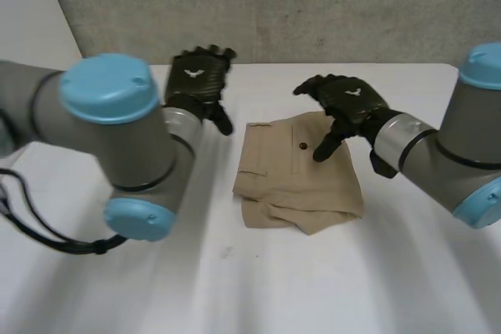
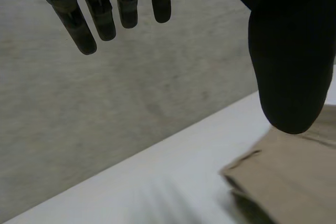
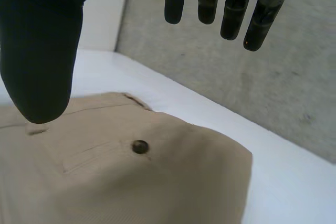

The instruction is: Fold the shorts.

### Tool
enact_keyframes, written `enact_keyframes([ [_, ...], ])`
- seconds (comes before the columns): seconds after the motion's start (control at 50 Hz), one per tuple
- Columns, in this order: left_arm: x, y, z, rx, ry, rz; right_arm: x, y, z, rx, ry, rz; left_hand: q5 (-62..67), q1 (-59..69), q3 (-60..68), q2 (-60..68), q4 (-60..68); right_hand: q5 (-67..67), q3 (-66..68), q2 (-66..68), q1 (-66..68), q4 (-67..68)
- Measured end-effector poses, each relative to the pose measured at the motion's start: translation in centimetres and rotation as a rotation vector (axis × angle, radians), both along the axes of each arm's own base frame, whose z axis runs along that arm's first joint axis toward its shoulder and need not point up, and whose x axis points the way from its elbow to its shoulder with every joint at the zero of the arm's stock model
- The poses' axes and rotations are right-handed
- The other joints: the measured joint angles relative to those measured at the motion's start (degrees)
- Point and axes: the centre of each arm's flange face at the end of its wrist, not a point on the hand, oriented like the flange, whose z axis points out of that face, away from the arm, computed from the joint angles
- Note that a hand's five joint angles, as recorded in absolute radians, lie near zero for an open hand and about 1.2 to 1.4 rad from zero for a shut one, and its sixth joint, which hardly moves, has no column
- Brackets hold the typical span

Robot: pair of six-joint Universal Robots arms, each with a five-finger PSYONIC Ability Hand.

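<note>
One pair of shorts (image 1: 297,185) — folded, dark button (image 1: 303,145)

Left arm (image 1: 117,131) is bent with its elbow up close, right arm (image 1: 462,146) angles in from the other side. Left hand (image 1: 200,84) hovers with fingers straight and a bit spread, thumb out wide, gripping nothing. Right hand (image 1: 344,103) same deal: fingers loose and extended, thumb pointing down, nothing held
</note>
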Motion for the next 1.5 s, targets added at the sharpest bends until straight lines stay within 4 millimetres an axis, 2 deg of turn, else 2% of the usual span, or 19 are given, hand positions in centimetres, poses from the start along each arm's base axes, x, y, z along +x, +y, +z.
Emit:
enact_keyframes([
  [0.02, -1.7, 0.2, -0.8, 0.017, -0.013, -0.052, -0.7, -0.7, -0.1, 0.037, -0.034, -0.032, 0.0, 0.0, 0.0, 0.0, 0.0, 0.0, 0.0, 0.0, 0.0, 0.0],
  [0.1, -3.8, 0.4, -2.5, 0.053, -0.041, -0.121, -1.2, -1.8, -1.5, 0.082, -0.036, -0.059, 0.0, 0.0, 0.0, 0.0, 0.0, 0.0, 0.0, 0.0, 0.0, 0.0],
  [0.2, -6.1, 0.4, -6.1, 0.114, -0.092, -0.188, -1.6, -2.9, -4.8, 0.123, 0.055, -0.07, 0.0, 0.0, 0.0, 0.0, 0.0, 0.0, 0.0, 0.0, 0.0, 0.0],
  [0.26, -6.4, 0.3, -7.4, 0.134, -0.114, -0.192, -1.7, -3.1, -5.7, 0.128, 0.085, -0.068, 0.0, 0.0, 0.0, 0.0, 0.0, 0.0, 0.0, 0.0, 0.0, 0.0],
  [0.3, -6.5, 0.0, -9.5, 0.171, -0.161, -0.185, -1.8, -3.5, -7.0, 0.128, 0.136, -0.067, 0.0, 0.1, 0.0, 0.0, 0.0, 0.0, 0.0, 0.0, 0.0, 0.0],
  [0.36, -6.5, 0.0, -9.8, 0.179, -0.169, -0.182, -1.8, -3.5, -7.2, 0.127, 0.145, -0.067, 0.0, 0.2, 0.0, 0.0, 0.0, 0.0, 0.0, 0.0, 0.0, 0.0],
  [0.38, -6.1, -0.1, -11.7, 0.229, -0.223, -0.163, -1.9, -3.9, -8.1, 0.119, 0.186, -0.076, 0.0, 0.2, 0.0, 0.0, 0.0, 0.0, 0.0, 0.0, 0.0, 0.0],
  [0.56, -5.3, 0.2, -12.8, 0.291, -0.28, -0.142, -2.2, -4.1, -8.1, 0.083, 0.253, -0.101, 0.0, 0.2, 0.0, 0.0, 0.0, 0.0, -0.3, 0.0, -0.3, 0.0],
  [0.7, -5.1, 0.5, -9.0, 0.247, -0.24, -0.142, -2.3, -3.6, -5.9, 0.053, 0.259, -0.101, 0.0, 0.1, 0.0, 0.0, 0.0, 0.0, -0.3, 0.0, -0.3, 0.0],
  [0.86, -3.4, 1.6, -1.5, 0.147, -0.16, -0.11, -2.9, -2.6, -1.0, -0.037, 0.217, -0.139, 0.0, 0.0, 0.0, 0.0, 0.0, 0.0, -0.3, 0.0, -0.3, 0.0],
  [0.88, -2.6, 2.1, 0.5, 0.121, -0.14, -0.094, -3.2, -2.4, 0.7, -0.076, 0.2, -0.169, 0.0, 0.0, 0.0, 0.0, 0.0, 0.0, -0.3, 0.0, -0.3, 0.0],
  [0.94, -1.3, 2.8, 3.0, 0.087, -0.112, -0.067, -3.9, -2.0, 3.4, -0.137, 0.169, -0.232, 0.0, 0.0, 0.0, 0.0, 0.0, 0.0, -0.3, 0.0, -0.3, 0.0],
  [0.96, 0.1, 3.2, 5.0, 0.058, -0.088, -0.04, -4.4, -1.7, 5.3, -0.178, 0.143, -0.287, 0.0, 0.0, 0.0, 0.0, 0.0, 0.0, -0.3, 0.0, -0.3, 0.0],
  [1.0, 1.3, 3.5, 6.4, 0.035, -0.069, -0.015, -4.8, -1.4, 6.6, -0.202, 0.124, -0.325, 0.0, 0.0, 0.0, 0.0, 0.0, 0.0, -0.3, 0.0, -0.3, 0.0],
  [1.02, 2.7, 3.8, 8.0, 0.01, -0.048, 0.015, -5.4, -0.9, 8.5, -0.238, 0.096, -0.378, 0.0, 0.0, 0.0, 0.0, 0.0, 0.0, -0.3, 0.0, -0.3, 0.0],
  [1.16, 9.1, 5.3, 13.3, -0.047, 0.014, 0.156, -7.0, 1.4, 12.6, -0.261, 0.052, -0.475, 0.0, 0.0, 0.0, 0.0, 0.0, 0.0, -0.3, 0.0, -0.3, 0.0],
  [1.38, 10.8, 5.6, 14.1, -0.001, -0.008, 0.185, -6.9, 2.1, 12.1, -0.203, 0.082, -0.454, 0.0, 0.0, 0.0, 0.0, 0.0, 0.0, -0.3, 0.0, -0.3, 0.0],
  [1.46, 10.7, 5.6, 13.6, 0.011, -0.015, 0.181, -6.4, 2.0, 11.4, -0.203, 0.088, -0.418, 0.0, 0.0, 0.0, 0.0, 0.0, 0.0, -0.3, 0.0, -0.3, 0.0],
  [1.5, 10.6, 5.4, 13.1, 0.012, -0.016, 0.179, -5.5, 1.5, 9.8, -0.194, 0.091, -0.355, 0.0, 0.0, 0.0, 0.0, 0.0, 0.0, -0.3, 0.0, -0.3, 0.0],
])
